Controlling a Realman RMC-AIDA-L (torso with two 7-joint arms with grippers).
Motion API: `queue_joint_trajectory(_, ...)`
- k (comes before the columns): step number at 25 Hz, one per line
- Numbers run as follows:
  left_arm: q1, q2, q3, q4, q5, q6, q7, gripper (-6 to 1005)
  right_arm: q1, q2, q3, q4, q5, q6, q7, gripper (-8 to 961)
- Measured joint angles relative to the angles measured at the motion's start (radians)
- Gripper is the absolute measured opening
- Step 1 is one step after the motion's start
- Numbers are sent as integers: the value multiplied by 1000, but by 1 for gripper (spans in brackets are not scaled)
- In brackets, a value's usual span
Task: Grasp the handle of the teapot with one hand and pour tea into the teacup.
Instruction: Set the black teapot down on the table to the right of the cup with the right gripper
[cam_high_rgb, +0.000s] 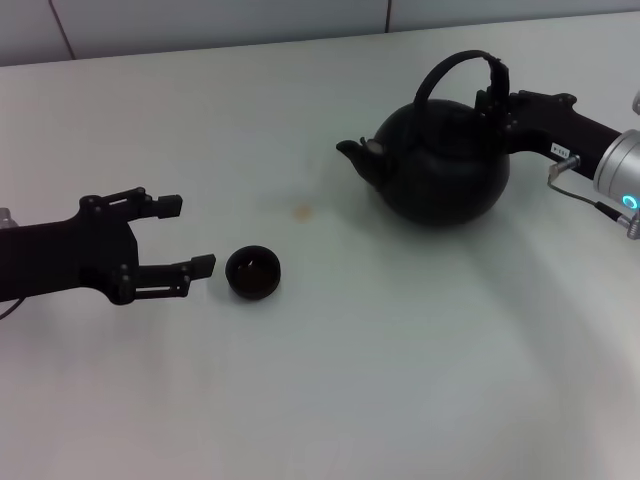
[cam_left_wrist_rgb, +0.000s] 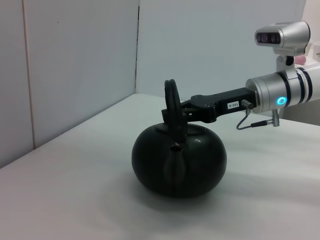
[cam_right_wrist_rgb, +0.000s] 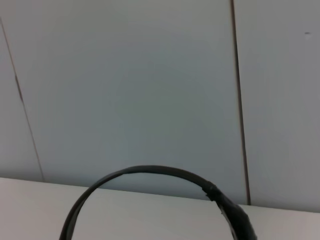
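The black teapot (cam_high_rgb: 437, 165) stands on the white table, its spout (cam_high_rgb: 353, 152) pointing left. Its arched handle (cam_high_rgb: 452, 68) stands upright. My right gripper (cam_high_rgb: 494, 92) reaches in from the right and is shut on the thicker right side of the handle. The left wrist view shows the teapot (cam_left_wrist_rgb: 179, 162) spout-on, with the right gripper (cam_left_wrist_rgb: 176, 111) on the handle (cam_left_wrist_rgb: 171, 95). The right wrist view shows only the handle (cam_right_wrist_rgb: 150, 170). The small black teacup (cam_high_rgb: 252, 272) sits at front left. My left gripper (cam_high_rgb: 190, 235) is open just left of it, not touching. No tea is visible.
A small brownish stain (cam_high_rgb: 301, 211) marks the table (cam_high_rgb: 400, 350) between the teacup and the teapot. Grey wall panels (cam_high_rgb: 200, 20) run along the table's far edge. The right arm's silver wrist (cam_high_rgb: 620, 170) is at the right edge.
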Motion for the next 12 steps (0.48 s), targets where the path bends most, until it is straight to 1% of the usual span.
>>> queue_joint_trajectory(5,4,0,0,0,0,1,0,863,-7,1,-3,-4,-2,-39,1,92)
queue_joint_trajectory(11,5,1,0,0,0,5,0,863,-14,1,-6,-22,-3,-58,7,158)
queue_joint_trajectory(12,5,2,-1,0,0,6,0,863,-14,1,-6,-22,-3,-58,7,180)
